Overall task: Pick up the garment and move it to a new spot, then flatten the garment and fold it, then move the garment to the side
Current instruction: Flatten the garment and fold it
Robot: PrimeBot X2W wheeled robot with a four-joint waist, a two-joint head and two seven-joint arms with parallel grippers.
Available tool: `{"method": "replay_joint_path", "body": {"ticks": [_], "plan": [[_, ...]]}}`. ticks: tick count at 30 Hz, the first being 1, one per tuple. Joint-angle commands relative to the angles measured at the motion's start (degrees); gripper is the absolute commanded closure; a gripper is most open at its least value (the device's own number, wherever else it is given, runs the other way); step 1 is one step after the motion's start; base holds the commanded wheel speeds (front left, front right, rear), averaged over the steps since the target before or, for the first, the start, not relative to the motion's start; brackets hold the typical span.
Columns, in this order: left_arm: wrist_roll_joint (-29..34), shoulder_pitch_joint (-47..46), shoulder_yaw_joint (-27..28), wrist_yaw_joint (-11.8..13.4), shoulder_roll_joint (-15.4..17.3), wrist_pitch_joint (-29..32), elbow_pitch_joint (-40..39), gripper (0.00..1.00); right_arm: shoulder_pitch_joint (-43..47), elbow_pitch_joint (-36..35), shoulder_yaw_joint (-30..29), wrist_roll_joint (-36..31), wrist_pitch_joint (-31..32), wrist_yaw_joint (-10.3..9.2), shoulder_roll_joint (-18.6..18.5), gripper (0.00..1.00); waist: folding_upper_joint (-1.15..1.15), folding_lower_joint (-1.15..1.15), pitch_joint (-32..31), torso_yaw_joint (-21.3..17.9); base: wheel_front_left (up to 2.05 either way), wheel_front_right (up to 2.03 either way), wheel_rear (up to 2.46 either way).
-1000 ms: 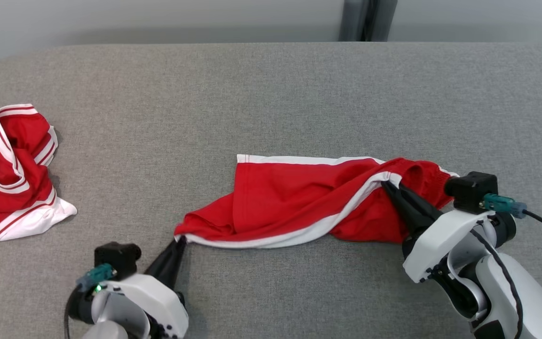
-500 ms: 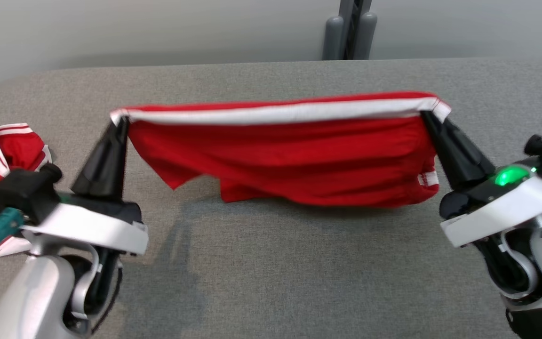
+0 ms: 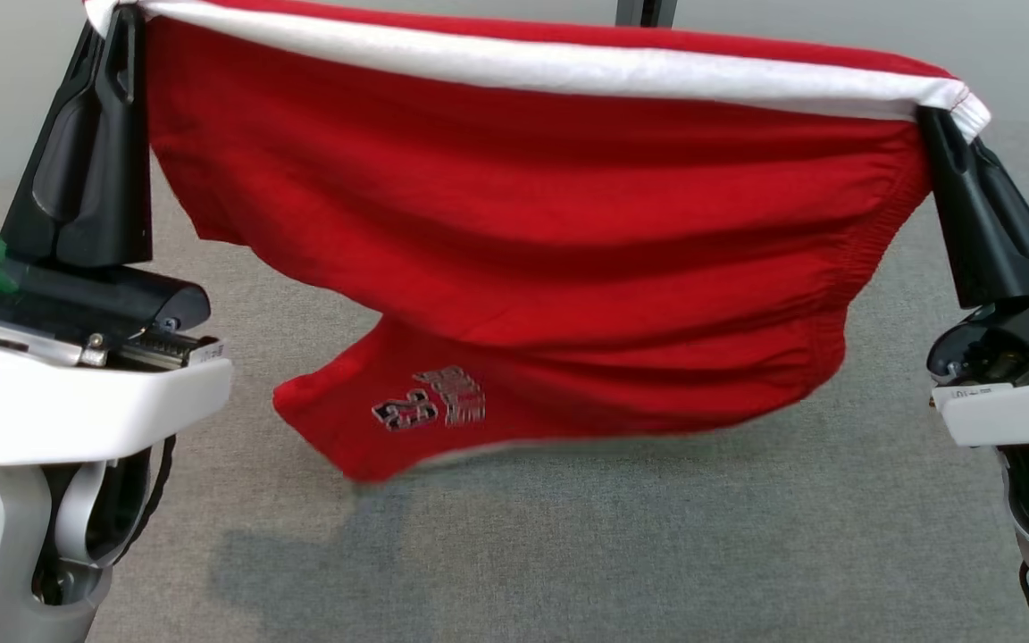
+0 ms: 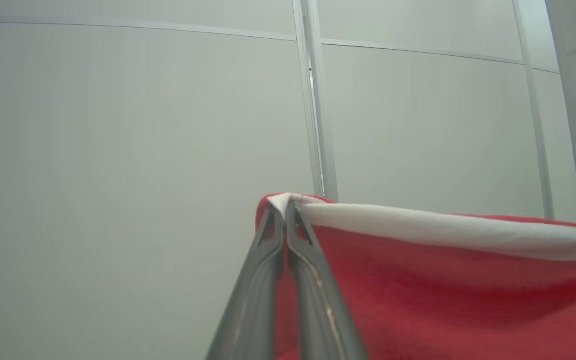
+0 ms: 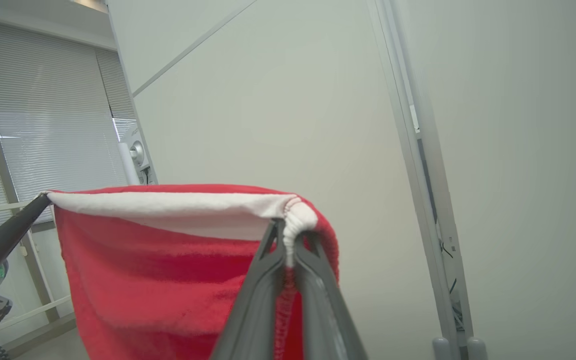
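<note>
The garment is a pair of red shorts with a white band and a printed number, hanging stretched between both grippers high above the grey table. My left gripper is shut on its left upper corner, seen pinched between the fingers in the left wrist view. My right gripper is shut on the right upper corner at the gathered waistband. One leg of the shorts dangles lowest at the lower left, just above the table.
The grey padded table spreads below the hanging cloth, with its shadow on it. A pale wall and a dark post stand behind. In the right wrist view, window blinds and the left gripper's fingers appear at left.
Both grippers have lifted the garment from the table high into the air and pulled it taut between them. The head camera has shifted; the other red garment at left has left the view.
</note>
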Motion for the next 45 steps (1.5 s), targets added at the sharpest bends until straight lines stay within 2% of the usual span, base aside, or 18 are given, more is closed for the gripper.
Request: {"method": "replay_joint_path", "body": {"ticks": [1,7,10,13,19,26,27,30,34,37,41,45], "plan": [[0.42,-1.32,-0.22,0.29,0.06,0.50,-0.01,1.00,0.35,0.30,-0.61,0.31,0.38,0.01,0.35,1.00,0.00,0.00,0.15,-0.15,0.00,0.00,0.00],[-0.72,-6.13,-1.48,-2.37,0.00,1.39,4.33,1.00,-2.75,3.54,-0.99,2.84,0.53,0.01,2.28,1.00,0.00,0.00,2.38,-0.75,0.00,0.00,0.00],[-1.89,-10.68,-2.12,-4.64,-0.52,1.74,10.01,1.00,-6.89,7.67,-0.50,3.18,0.54,0.01,1.44,1.00,0.00,0.00,4.68,-0.85,0.00,0.00,0.00],[-2.45,-17.65,-2.84,-7.43,-1.17,1.50,17.47,1.00,-13.39,14.13,0.38,2.36,-0.24,0.01,0.92,1.00,0.00,0.00,7.26,-0.80,0.00,0.00,0.00],[-1.39,-33.50,-4.53,-12.33,-4.06,-1.11,36.33,1.00,-29.88,29.77,3.34,-0.98,-4.00,0.00,2.32,1.00,0.00,0.00,11.85,-0.39,0.00,0.00,0.00],[0.71,-48.81,-4.96,-15.64,-6.50,-8.05,56.56,1.00,-46.54,47.38,7.55,-4.29,-11.42,-0.01,5.90,1.00,0.00,0.00,13.56,-0.38,0.00,0.00,0.00],[0.71,-48.81,-4.96,-15.64,-6.50,-8.05,56.56,1.00,-46.54,47.38,7.55,-4.29,-11.42,-0.01,5.90,1.00,0.00,0.00,13.56,-0.38,0.00,0.00,0.00],[0.54,-52.94,-5.24,-16.72,-7.54,-9.03,63.99,1.00,-51.46,54.98,7.69,-4.72,-13.15,-0.02,7.84,1.00,0.00,0.00,13.95,-0.46,0.00,0.00,0.00],[-0.84,-55.76,-6.03,-18.48,-9.10,-7.14,73.97,1.00,-55.77,66.52,9.03,-5.88,-13.58,-0.06,10.28,1.00,0.00,0.00,14.12,-0.44,0.00,0.00,0.00],[-1.24,-57.00,-6.80,-19.70,-10.29,-8.09,78.34,1.00,-57.61,71.08,10.44,-5.50,-13.73,-0.07,11.57,1.00,0.00,0.00,14.76,-0.05,0.00,0.00,0.00],[-2.77,-53.07,-7.79,-20.96,-13.42,-11.19,81.09,1.00,-54.59,71.79,14.59,-3.59,-14.03,0.00,11.32,1.00,0.00,0.00,15.71,1.27,0.00,0.00,0.00],[-3.81,-45.70,-8.43,-21.35,-14.76,-13.07,79.77,1.00,-47.61,67.68,18.82,-0.89,-14.11,0.01,9.19,1.00,0.00,0.00,15.42,1.81,0.00,0.00,0.00]]}}
